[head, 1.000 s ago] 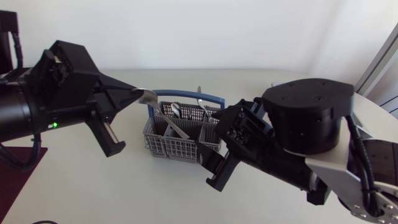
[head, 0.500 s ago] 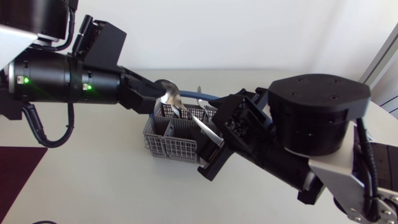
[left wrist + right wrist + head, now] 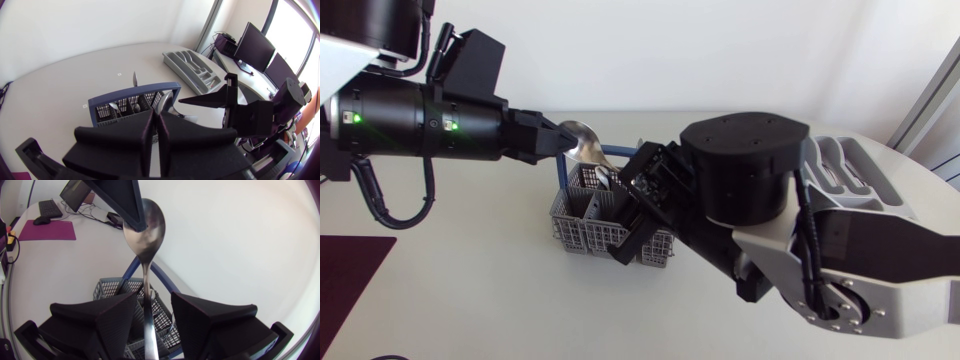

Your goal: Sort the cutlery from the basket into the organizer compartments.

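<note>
— Why is the spoon [image 3: 584,139] up in the air rather than in a compartment?

— It looks like a handover. The left gripper [image 3: 558,137] is clamped on the rim of the spoon's bowl, above the 11 o'clock corner of the basket [image 3: 582,232]. That leaves the handle free, slanting toward 4 o'clock for the other arm to take.

— And the right gripper [image 3: 152,302]?

— Its fingers are well apart, one on each side of the handle, with a gap showing on both sides. It grips nothing yet.

— Why pass the spoon at all?

— My guess is reach. The organizer [image 3: 865,185] sits on the worktop [image 3: 470,290] at 3 o'clock from the basket, on the right arm's side.

— How are the arms posed?

— The left arm comes in from 9 o'clock, forearm nearly level, gripper pointing toward 3. The right arm enters from 4 o'clock with its wrist bent over the basket, gripper aimed toward 10 o'clock, up along the handle.
</note>
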Available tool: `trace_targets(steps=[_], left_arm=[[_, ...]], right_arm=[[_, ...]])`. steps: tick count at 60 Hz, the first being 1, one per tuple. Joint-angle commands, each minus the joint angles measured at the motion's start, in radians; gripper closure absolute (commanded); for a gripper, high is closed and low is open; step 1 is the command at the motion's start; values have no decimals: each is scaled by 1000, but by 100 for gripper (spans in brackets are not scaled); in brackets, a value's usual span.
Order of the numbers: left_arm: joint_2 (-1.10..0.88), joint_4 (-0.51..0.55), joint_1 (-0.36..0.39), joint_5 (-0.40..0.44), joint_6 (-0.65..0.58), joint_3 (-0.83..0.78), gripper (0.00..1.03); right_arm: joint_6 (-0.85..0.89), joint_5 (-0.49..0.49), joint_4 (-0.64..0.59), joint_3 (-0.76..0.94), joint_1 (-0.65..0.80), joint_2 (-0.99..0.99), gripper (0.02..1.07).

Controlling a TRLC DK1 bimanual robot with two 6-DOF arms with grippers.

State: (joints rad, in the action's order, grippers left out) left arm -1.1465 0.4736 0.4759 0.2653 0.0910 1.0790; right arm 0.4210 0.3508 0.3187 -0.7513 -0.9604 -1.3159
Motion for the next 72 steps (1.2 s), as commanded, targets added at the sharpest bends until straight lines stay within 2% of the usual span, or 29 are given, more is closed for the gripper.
trace_targets(steps=[1, 9, 22, 41, 45, 53, 67, 72], left_arm=[[-5, -9, -14, 20, 35, -16, 100], [-4, -12, -22, 26, 38, -22, 100], [-5, -21, -22, 28, 50, -21, 100], [-9, -50, -16, 26, 64, -19, 99], [-9, -56, -17, 26, 69, -17, 89], [-9, -59, -14, 26, 81, -17, 80], [31, -102, -23, 26, 90, -17, 50], [51, -132, -40, 20, 90, -13, 47]], right_arm=[[18, 20, 14, -37, -6, -26, 66], [18, 28, 13, -62, -6, -48, 73], [22, 27, 3, -79, -6, -54, 93], [19, 4, -15, -56, -8, -40, 97], [18, -3, -26, -52, -8, -32, 97], [15, -4, -29, -45, -6, -25, 97], [-1, -32, -82, -23, 2, 12, 98], [-11, -52, -121, -8, 11, 52, 98]])
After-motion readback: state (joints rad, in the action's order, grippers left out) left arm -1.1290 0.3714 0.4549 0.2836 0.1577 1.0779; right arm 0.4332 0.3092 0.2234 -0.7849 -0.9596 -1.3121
